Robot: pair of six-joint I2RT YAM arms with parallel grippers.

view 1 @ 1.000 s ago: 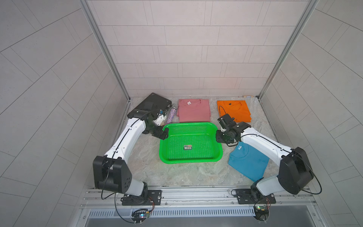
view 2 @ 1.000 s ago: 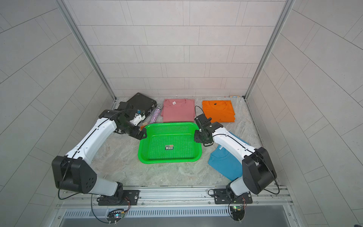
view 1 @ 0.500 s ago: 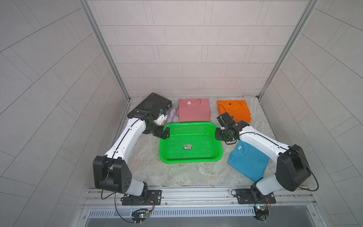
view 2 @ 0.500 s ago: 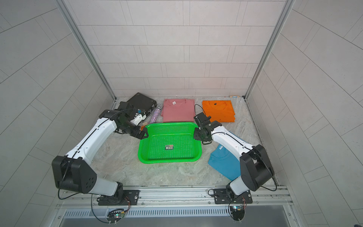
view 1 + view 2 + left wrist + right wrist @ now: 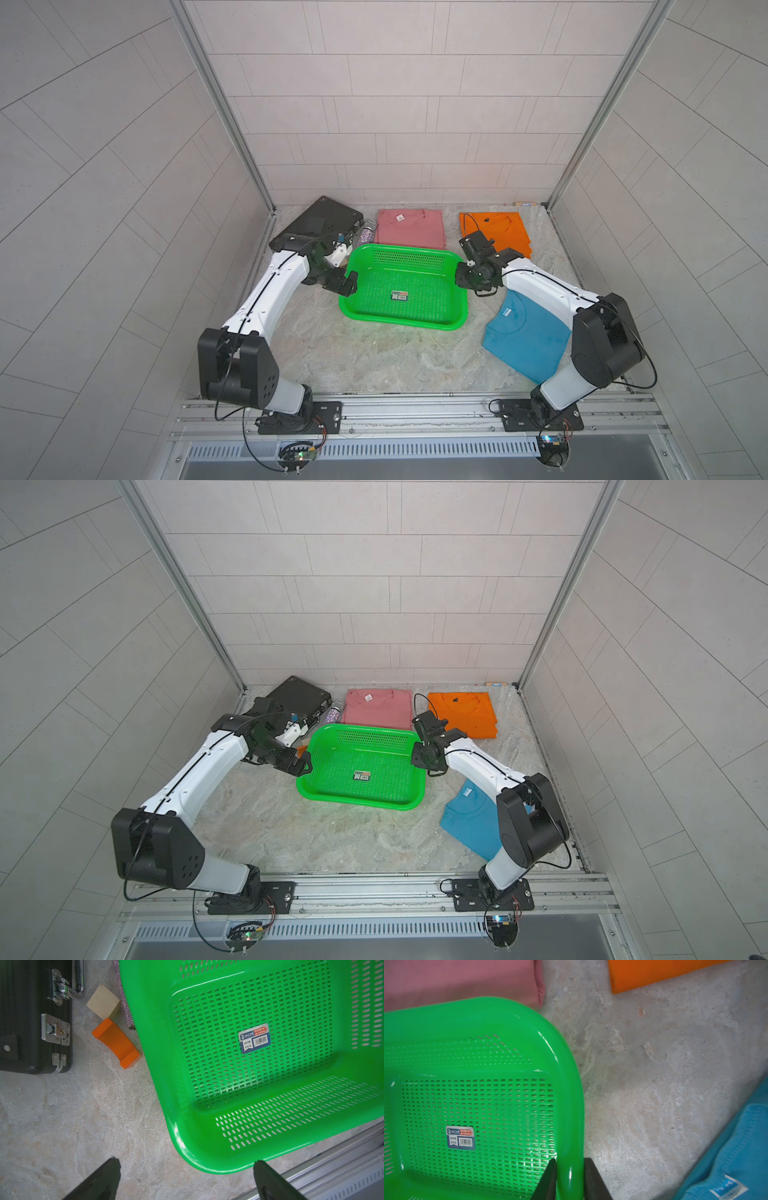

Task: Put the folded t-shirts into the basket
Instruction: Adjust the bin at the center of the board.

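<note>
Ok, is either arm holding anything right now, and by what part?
The right gripper appears to hold the basket, jaws pinching its rim on the side nearest the teal t-shirt. The left gripper is open, holding nothing.

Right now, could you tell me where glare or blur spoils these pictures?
Right wrist view: the basket shows smeared perforations and a glare streak on its rim, and the teal t-shirt looks soft. Left wrist view: sharp, with one bright highlight on the basket's near corner. Both top views: even light, soft shadows, everything in focus.
</note>
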